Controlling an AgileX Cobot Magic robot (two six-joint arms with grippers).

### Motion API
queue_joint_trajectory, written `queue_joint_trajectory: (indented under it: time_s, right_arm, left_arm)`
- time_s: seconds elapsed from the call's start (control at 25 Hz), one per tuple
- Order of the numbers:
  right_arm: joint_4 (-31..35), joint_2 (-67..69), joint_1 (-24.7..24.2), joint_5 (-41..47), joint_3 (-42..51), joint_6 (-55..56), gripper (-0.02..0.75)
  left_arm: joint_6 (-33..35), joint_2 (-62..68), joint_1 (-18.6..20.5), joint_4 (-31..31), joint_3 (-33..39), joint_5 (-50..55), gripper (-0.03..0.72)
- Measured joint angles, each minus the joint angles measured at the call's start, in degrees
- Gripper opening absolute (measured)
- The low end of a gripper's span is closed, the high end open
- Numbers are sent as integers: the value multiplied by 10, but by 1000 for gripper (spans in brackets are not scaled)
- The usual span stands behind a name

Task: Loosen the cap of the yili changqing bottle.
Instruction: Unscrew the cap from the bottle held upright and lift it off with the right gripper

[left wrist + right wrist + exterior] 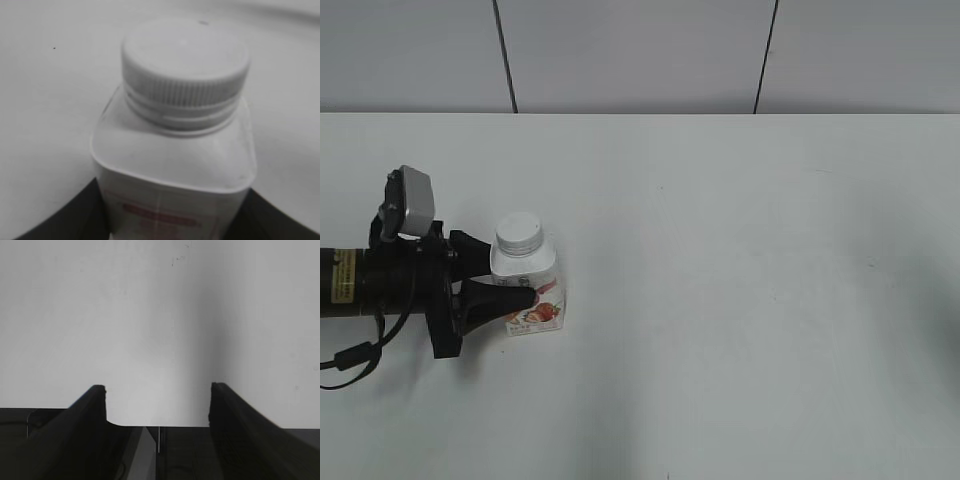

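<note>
The yili changqing bottle [532, 290] stands upright on the white table at the left, white with a strawberry label. Its ribbed white cap [518, 232] sits on the neck. My left gripper [510, 280] comes in from the left and is shut on the bottle's body, one black finger on each side. In the left wrist view the bottle [175, 170] fills the frame, with the cap [185, 65] on top and the fingers [172, 220] dark at both lower corners. My right gripper [157, 390] is open and empty over bare table; it is out of the exterior view.
The white table [740, 280] stretches to the right and front of the bottle. A grey panelled wall [640, 55] runs along the table's far edge. The left arm's black body and cable lie at the left edge.
</note>
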Motion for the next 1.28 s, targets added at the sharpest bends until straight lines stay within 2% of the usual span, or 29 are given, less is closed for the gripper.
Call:
queue_joint_trajectory:
  time_s: [0.12,0.28,1.08,1.28]
  right_arm:
    - [0,66,0,16,-39,0,470]
    - [0,142,0,26,-84,-3,437]
    - [4,415,0,30,-275,-4,430]
    - [35,446,4,30,-316,-3,430]
  left_arm:
    - [0,0,0,0,0,0,373]
    - [0,0,0,0,0,0,373]
    - [0,0,0,1,0,0,370]
    - [0,0,0,1,0,-1,363]
